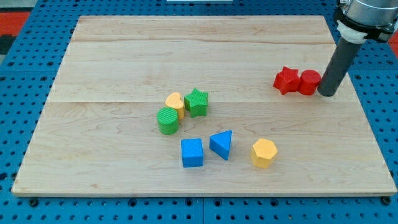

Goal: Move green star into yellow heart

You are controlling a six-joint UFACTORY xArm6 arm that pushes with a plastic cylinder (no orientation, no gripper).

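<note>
The green star lies near the middle of the wooden board, touching the right side of the yellow heart. A green cylinder sits just below the heart, touching it. My tip is far to the view's right, just right of a red cylinder, which sits against a red star. The tip is well away from the green star.
A blue cube, a blue triangle and a yellow hexagon lie in a row below the green star. The board rests on a blue pegboard.
</note>
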